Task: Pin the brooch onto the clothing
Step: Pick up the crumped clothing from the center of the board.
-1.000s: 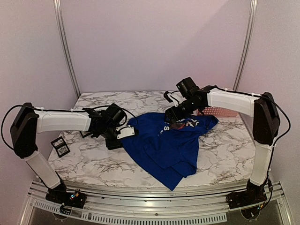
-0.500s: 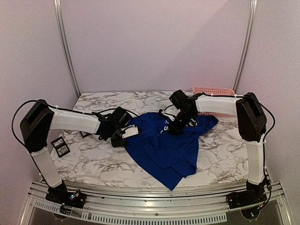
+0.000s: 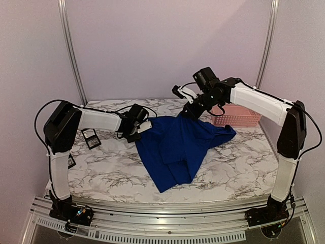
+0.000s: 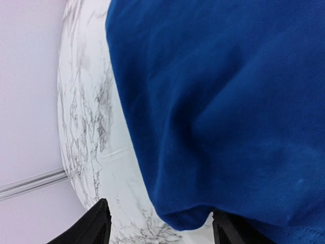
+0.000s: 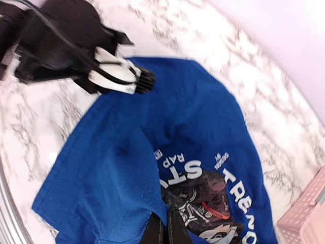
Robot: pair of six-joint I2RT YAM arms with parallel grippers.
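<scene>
Shirt: your blue T-shirt (image 3: 177,147) lies crumpled at the middle of the marble table (image 3: 238,162), with its middle tented up.
Right gripper (image 3: 190,112): pinched tight on the fabric, just beside the chest print (image 5: 203,193).
Left gripper (image 3: 138,129): at the shirt's 10 o'clock edge, jaws wide apart, a fold lying between them ungripped.
Brooch: you cannot find it in any view.
Progress: early, by the look of it. You have the shirt to spread, then the brooch to fetch and pin.

The royal-blue T-shirt (image 3: 175,147) lies rumpled on the marble table (image 3: 101,173), its middle raised. The chest print (image 5: 208,198) has white lettering around a dark picture.
</scene>
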